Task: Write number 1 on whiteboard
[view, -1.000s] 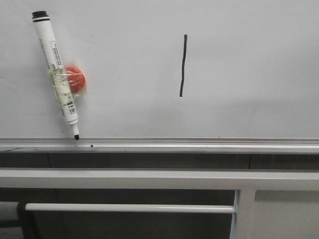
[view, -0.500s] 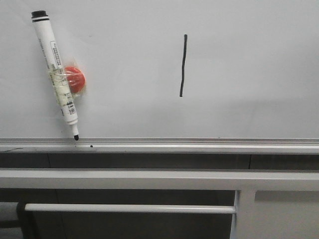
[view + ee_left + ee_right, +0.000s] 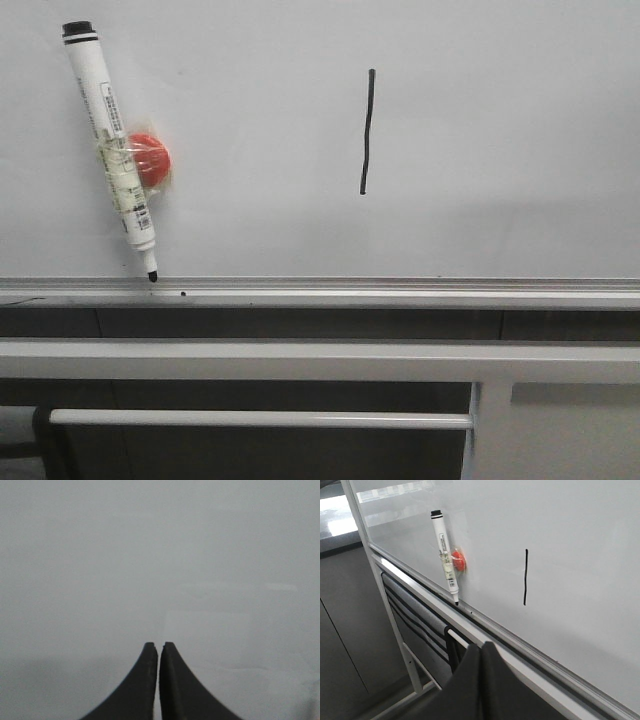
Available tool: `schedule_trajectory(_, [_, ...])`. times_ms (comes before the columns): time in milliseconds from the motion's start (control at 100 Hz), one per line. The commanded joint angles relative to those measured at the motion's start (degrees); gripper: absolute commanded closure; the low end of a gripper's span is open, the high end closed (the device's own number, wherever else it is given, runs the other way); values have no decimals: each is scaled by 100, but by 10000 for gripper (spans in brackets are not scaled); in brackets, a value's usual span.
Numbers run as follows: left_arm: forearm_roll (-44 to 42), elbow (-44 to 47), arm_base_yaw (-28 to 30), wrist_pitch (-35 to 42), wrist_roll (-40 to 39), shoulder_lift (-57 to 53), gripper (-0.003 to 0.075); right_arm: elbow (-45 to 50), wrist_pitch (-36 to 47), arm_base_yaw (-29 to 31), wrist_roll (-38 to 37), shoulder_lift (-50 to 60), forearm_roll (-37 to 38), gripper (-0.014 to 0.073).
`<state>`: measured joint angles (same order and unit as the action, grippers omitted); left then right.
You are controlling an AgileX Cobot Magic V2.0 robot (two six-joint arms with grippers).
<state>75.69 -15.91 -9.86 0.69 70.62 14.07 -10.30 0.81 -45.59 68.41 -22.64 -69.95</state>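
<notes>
On the whiteboard [image 3: 500,150], the number 1 [image 3: 367,131], no legible labels.

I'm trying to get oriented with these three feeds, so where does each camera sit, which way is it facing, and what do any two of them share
Front view: faces the whiteboard head-on; shows the number 1, marker pen on its red magnet; no robot parts.
Left wrist view: close to a plain grey-white surface; only the shut left gripper.
Right wrist view: back from the board, angled along it; shut right gripper.
Front and right wrist views share stroke, pen, magnet.
</notes>
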Motion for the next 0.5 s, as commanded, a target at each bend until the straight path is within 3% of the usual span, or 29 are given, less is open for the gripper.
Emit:
schedule_trajectory(0, [53,-129,157,-160,-37,43,741,-176,125,23,56,-35,-5,657])
schedule_trajectory(110, [-214,-93,171,-312,-178,43,741,-176,125,23,56,-35,-5,657])
schedule_trajectory(230, [-1230,-31,171,-289,-1552,29,741,-176,125,23,56,-35,-5,657])
schedule_trajectory(390, [-1504,21,171,-202,-1622,29,741,-176,125,23,56,-35,-5,657])
schedule_trajectory(490, [-2954,40,171,-202,-3061,-4,741,-176,125,23,56,-35,-5,657])
